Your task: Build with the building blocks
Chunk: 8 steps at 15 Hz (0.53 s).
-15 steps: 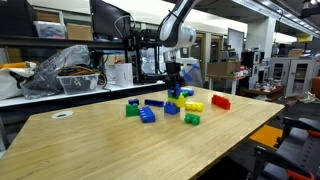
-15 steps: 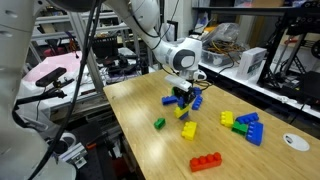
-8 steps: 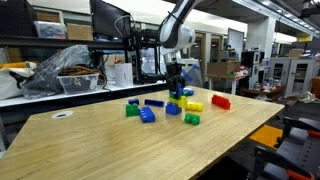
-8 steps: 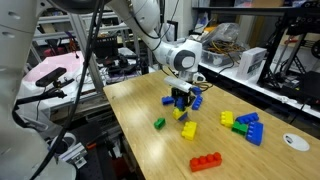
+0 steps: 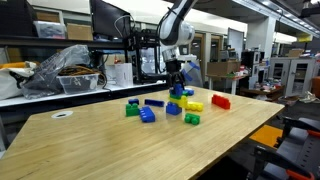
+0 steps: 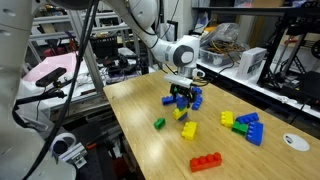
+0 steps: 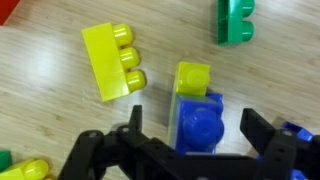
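Note:
The building blocks lie scattered on the wooden table [image 5: 120, 145]. In the wrist view, a blue brick [image 7: 198, 122] sits on top of a thin green brick on a small yellow brick [image 7: 193, 76], and my gripper [image 7: 193, 135] stands open around the blue one, a finger on each side with a gap. A longer yellow brick [image 7: 110, 62] lies to the left and a green brick [image 7: 236, 20] at the top right. In both exterior views the gripper [image 5: 175, 82] [image 6: 181, 93] hangs just above this small stack [image 6: 180, 106]. A red brick [image 5: 221, 101] [image 6: 206, 161] lies apart from it.
More blue, green and yellow bricks [image 6: 245, 126] are grouped further along the table, and a single green brick [image 6: 159, 123] lies near the table's edge. Shelves, monitors and a plastic-wrapped bin [image 5: 60, 70] stand behind the table. A white disc [image 6: 295, 142] lies at one end.
The jaws have opened from partly shut and let go of the blue brick, which now rests on the thin green one. The arm has hardly moved.

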Motion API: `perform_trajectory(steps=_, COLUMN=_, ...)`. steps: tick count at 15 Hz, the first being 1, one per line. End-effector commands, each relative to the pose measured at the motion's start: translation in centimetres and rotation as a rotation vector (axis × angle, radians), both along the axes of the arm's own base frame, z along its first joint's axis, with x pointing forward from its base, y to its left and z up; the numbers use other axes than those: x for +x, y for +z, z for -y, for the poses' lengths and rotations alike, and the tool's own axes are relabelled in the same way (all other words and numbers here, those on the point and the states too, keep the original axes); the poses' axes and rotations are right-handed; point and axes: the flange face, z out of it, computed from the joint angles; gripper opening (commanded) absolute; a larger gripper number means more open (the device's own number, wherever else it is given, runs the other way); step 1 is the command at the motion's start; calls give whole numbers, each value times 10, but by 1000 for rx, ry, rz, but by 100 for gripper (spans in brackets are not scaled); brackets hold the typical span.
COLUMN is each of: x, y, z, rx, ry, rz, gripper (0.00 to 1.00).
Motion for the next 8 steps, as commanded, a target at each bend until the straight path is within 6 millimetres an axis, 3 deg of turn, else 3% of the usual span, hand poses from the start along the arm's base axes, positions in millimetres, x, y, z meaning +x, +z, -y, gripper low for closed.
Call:
perform_trajectory(steps=1, x=-11, y=32, z=-3, rx=-26, ry=39, rz=36, gripper=100)
perform_trajectory(steps=8, x=-37, y=133, z=-4, rx=-12, ry=114, rz=74, gripper=100)
